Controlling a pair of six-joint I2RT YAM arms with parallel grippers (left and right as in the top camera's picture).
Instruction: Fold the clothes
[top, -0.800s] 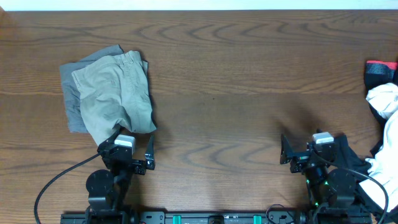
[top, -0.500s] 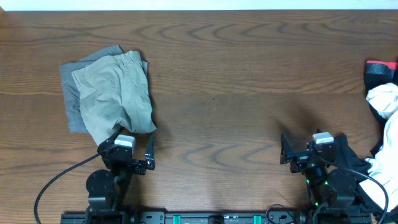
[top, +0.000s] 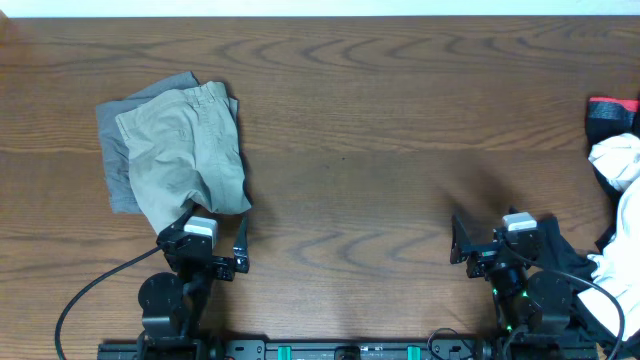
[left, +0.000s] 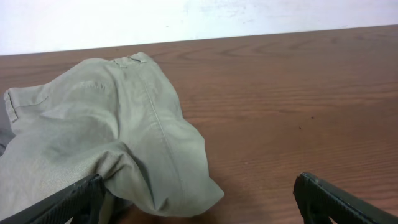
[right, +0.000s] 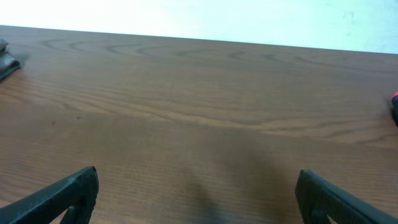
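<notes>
Plainly, both claws stand spread wide and hold nothing: the left gripper (top: 208, 246) sits at the near hem of the khaki shorts (top: 185, 150), the right gripper (top: 500, 248) over bare table (top: 380, 120). The shorts lie rumpled on a grey piece (top: 112, 160), arguably dealt with. A white garment (top: 615, 160) heaped with black garments (top: 603, 125) at the right edge looks unfolded, so most work seems left. Only the overhead view shows much of that heap; the left wrist view shows the hem against one finger (left: 74, 202).
</notes>
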